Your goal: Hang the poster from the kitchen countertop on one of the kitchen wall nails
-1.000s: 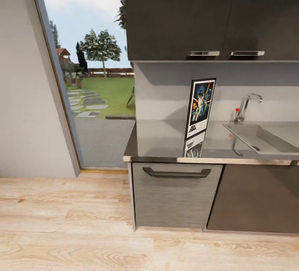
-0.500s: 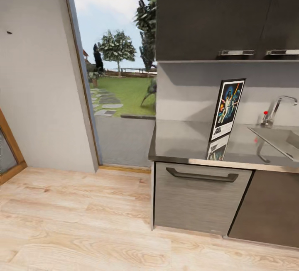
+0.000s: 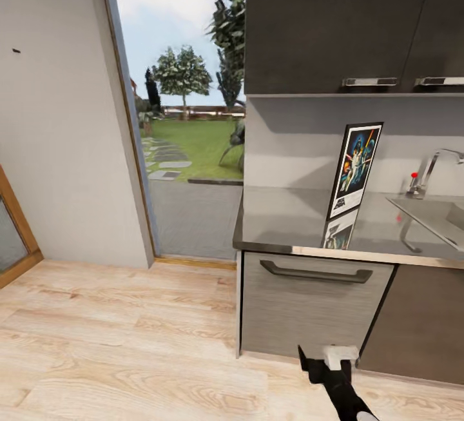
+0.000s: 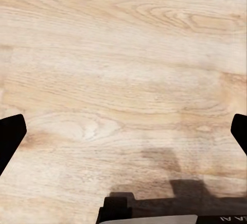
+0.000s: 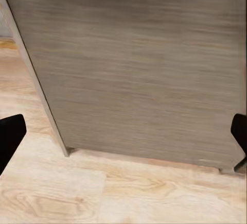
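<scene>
The poster stands upright and tilted on the kitchen countertop, with a black frame and colourful figures on dark blue. Its reflection shows on the glossy slab. A wall nail is a tiny dark dot high on the light-grey wall at the left. My right gripper is low in front of the cabinet, far below the poster, open and empty. In the right wrist view it faces the grey drawer front. My left gripper is open over the wooden floor.
A steel sink and chrome tap sit right of the poster. Dark upper cabinets hang above. A drawer with a dark handle is under the countertop. An open doorway to a garden lies between wall and cabinets.
The head view has swung left, so the poster and cabinets sit further right and the wall nail has come into view. My right gripper has risen into the bottom of the head view.
</scene>
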{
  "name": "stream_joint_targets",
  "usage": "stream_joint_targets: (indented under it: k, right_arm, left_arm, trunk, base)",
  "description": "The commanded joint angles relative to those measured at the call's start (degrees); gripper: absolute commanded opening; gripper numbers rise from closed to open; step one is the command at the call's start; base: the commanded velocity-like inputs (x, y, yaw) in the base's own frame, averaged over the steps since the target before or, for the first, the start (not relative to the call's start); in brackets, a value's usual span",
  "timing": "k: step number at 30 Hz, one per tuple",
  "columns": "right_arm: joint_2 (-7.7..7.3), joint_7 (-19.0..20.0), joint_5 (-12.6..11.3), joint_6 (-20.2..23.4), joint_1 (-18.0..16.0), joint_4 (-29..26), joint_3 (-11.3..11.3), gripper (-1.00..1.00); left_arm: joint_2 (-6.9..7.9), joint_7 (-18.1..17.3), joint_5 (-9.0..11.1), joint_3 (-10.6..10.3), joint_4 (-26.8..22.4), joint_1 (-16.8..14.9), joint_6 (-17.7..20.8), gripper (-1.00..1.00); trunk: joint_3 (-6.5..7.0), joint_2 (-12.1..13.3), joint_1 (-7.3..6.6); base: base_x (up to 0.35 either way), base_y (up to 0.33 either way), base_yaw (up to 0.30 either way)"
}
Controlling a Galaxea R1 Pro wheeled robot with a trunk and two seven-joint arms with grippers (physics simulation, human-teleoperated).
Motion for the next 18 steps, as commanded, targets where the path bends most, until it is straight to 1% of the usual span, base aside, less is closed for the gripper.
stream_joint_targets:
  k: [1, 3, 4, 7, 11, 12, 17, 18]
  right_arm:
    - [-0.01, 0.01, -0.08, 1.75, -0.01, -2.01, 0.09, 1.0]
    - [0.17, 0.06, -0.2, 9.13, 0.0, -9.34, 0.18, 1.0]
    - [0.6, 0.06, -0.24, 11.91, -0.01, -12.91, 0.19, 1.0]
    - [1.41, 0.05, -0.27, 14.89, -0.14, -17.54, 0.17, 1.0]
    - [2.04, 0.05, -0.28, 18.16, -0.81, -21.53, 0.14, 1.0]
    - [2.21, 0.05, -0.29, 20.01, -1.83, -22.92, 0.13, 1.0]
    - [2.43, 0.04, -0.29, 24.73, -6.51, -24.64, 0.08, 1.0]
    - [2.46, 0.01, -0.28, 26.5, -8.56, -24.94, 0.03, 1.0]
  left_arm:
    - [0.0, -0.02, -0.04, 0.04, -0.07, 0.03, -0.08, 1.0]
    - [0.0, -0.02, -0.04, 0.04, -0.07, -0.01, -0.09, 1.0]
    - [0.0, -0.02, -0.04, 0.03, -0.07, 0.0, -0.1, 1.0]
    - [0.0, -0.02, -0.04, 0.03, -0.07, -0.02, -0.1, 1.0]
    - [0.0, -0.02, -0.04, 0.04, -0.07, -0.03, -0.11, 1.0]
    - [0.0, 0.0, -0.04, 0.04, -0.06, -0.01, -0.11, 1.0]
    - [0.02, -0.01, -0.04, 0.04, -0.06, 0.02, -0.11, 1.0]
    - [0.03, -0.02, -0.04, 0.04, -0.06, 0.01, -0.11, 1.0]
  trunk:
    - [-0.05, -0.03, 0.0]
    - [-0.05, -0.03, 0.0]
    - [-0.05, -0.03, 0.0]
    - [-0.05, -0.03, 0.0]
    - [-0.05, -0.03, 0.0]
    - [-0.05, -0.03, 0.0]
    - [-0.05, -0.03, 0.0]
    - [-0.05, -0.03, 0.0]
  base:
    - [0.0, 0.0, 0.0]
    - [0.0, 0.0, 0.0]
    - [0.0, 0.0, 0.0]
    - [0.0, 0.0, 0.0]
    - [0.0, 0.0, 0.0]
    - [0.0, 0.0, 0.0]
    - [0.0, 0.0, 0.0]
    - [0.0, 0.0, 0.0]
